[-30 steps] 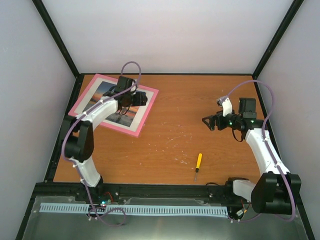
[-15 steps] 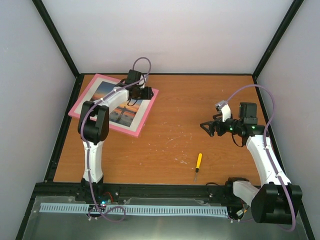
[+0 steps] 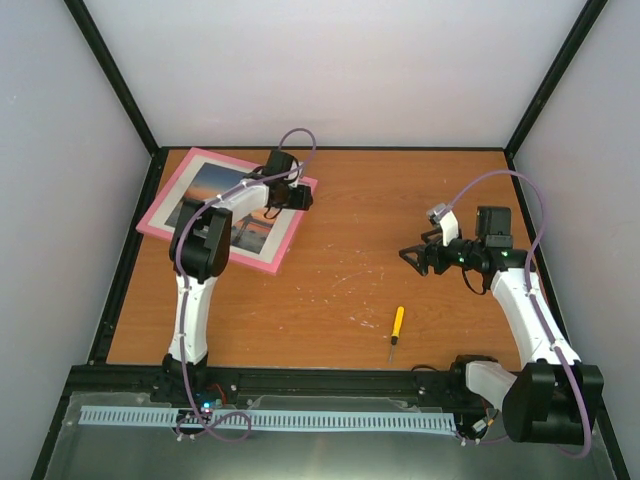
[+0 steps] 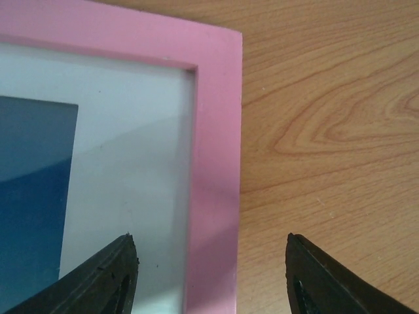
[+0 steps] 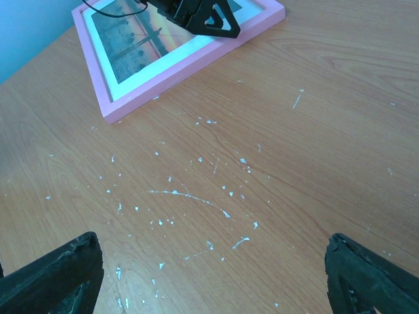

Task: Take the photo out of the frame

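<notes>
- The photo [image 3: 205, 188], a sunset print with blue above an orange band, sits inside the frame [image 3: 163, 192], face up, with a white mat [image 4: 131, 131] around it.
- The pink frame lies flat at the upper left of the table [image 3: 400, 200] in the overhead view, turned at an angle to the table's edges.
- The left gripper [image 3: 298, 196] is at the frame's upper right corner. In its own camera the fingers are apart: one over the mat, the other over bare wood, with the pink rail [image 4: 216, 163] between them. They grip nothing. I cannot tell if they touch the frame.
- The left arm reaches across the photo and hides its middle.
- The right gripper [image 3: 412, 255] hangs at centre right, well apart from the frame, fingers spread wide over wood flecked with white scratches.
- A yellow-handled screwdriver [image 3: 396, 325] lies lower centre, near the table's front edge.
</notes>
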Controlling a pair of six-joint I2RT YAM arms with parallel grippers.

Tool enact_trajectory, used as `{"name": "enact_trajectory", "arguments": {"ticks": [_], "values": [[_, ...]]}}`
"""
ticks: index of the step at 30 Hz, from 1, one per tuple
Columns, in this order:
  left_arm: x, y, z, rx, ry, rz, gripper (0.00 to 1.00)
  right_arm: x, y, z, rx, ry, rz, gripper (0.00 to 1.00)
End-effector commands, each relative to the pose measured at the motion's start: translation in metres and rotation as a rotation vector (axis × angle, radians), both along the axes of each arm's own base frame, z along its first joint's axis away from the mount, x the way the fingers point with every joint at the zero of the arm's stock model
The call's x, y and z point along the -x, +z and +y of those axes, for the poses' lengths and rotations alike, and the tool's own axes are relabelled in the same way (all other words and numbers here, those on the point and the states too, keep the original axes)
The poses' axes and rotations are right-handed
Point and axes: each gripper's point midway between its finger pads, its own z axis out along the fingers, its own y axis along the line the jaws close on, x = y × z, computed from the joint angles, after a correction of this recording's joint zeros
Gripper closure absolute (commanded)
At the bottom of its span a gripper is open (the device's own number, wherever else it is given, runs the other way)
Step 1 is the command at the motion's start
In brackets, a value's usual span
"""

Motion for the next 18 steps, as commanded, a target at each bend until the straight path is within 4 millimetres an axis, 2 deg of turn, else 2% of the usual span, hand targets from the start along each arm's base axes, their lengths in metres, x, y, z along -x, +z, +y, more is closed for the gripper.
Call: {"name": "enact_trajectory", "arguments": {"ticks": [1,11,15,18], "values": [[-0.009,0.005,-0.006,-0.023,-0.023,-0.028,0.38,0.003,0.001,0.002,0.002,0.012,-0.021,0.1],[0.001,-0.005,-0.033,-0.016,-0.121,-0.013,0.41,0.001,-0.003,-0.002,0.027,-0.005,-0.024,0.09],[0.009,0.004,-0.051,-0.004,-0.179,-0.035,0.43,0.002,-0.001,-0.002,0.027,-0.005,-0.033,0.08],[0.021,0.008,-0.072,0.016,-0.248,-0.047,0.44,0.002,-0.002,-0.002,0.029,-0.005,-0.033,0.08]]}}
